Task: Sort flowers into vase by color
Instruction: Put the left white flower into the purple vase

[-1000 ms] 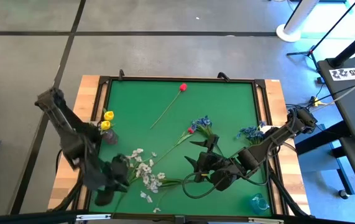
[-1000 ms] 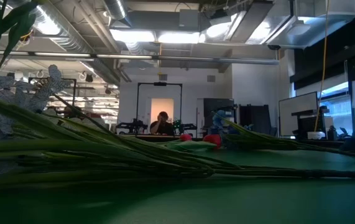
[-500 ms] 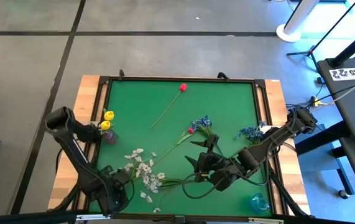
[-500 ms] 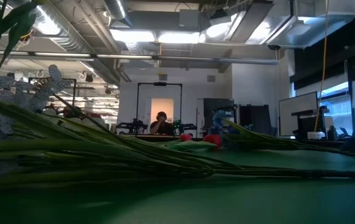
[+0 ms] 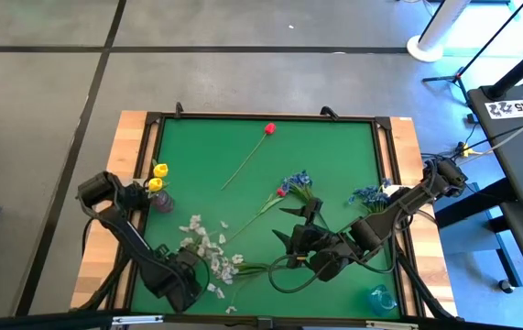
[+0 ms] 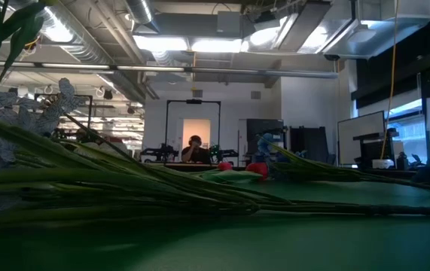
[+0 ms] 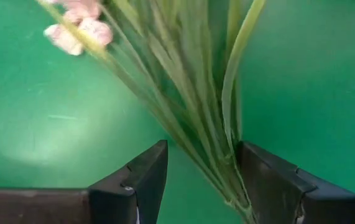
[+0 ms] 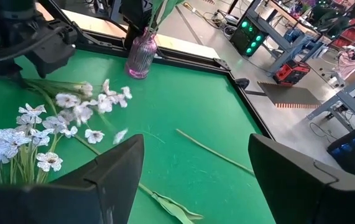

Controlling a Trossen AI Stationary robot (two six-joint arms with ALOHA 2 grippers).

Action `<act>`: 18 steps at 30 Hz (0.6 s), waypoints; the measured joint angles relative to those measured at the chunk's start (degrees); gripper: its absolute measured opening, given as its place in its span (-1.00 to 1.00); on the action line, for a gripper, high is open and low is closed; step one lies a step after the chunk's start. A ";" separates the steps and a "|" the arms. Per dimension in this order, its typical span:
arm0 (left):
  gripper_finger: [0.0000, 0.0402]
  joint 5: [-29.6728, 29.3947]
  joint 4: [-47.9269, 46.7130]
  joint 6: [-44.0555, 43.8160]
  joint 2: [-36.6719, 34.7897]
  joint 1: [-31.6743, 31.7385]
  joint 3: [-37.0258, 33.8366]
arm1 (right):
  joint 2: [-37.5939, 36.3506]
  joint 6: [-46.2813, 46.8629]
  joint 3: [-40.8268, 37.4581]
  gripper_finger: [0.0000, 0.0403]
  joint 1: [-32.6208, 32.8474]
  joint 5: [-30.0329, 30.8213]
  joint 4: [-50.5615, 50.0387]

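Observation:
White blossom sprays [image 5: 208, 252] lie on the green mat near its near-left corner, their stems bunched toward the near edge. My left gripper [image 5: 186, 277] is low over those stem ends, open, with the green stems [image 7: 205, 134] running between its fingers. Two yellow tulips [image 5: 157, 178] stand in a pinkish glass vase [image 5: 163, 202] at the left edge. One red tulip [image 5: 269, 129] lies far out; another [image 5: 281, 192] lies beside a blue spray [image 5: 296, 181]. My right gripper [image 5: 290, 224] waits open over the mat's near-right part. My left gripper has the white sprays' stems [image 7: 227, 158] between its open fingers, slanting down from the near side. The stems lie close along one finger [image 7: 270, 183]; whether it touches them I cannot tell. The sprays lie flat on the mat.
More blue blossoms [image 5: 369, 194] sit at the mat's right edge, and a pale blue glass vase [image 5: 380, 298] stands at the near-right corner. A raised dark frame [image 5: 261, 116] rims the mat. A person sits far behind the table [image 6: 196, 150].
My left arm has folded lower, and its gripper has moved a little toward the near edge and to the right, coming down at the stem ends of the white sprays.

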 joint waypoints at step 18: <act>-0.92 -17.00 -0.01 6.00 -1.85 0.03 -1.34 | 0.00 -0.47 0.00 0.44 0.00 -0.04 -0.05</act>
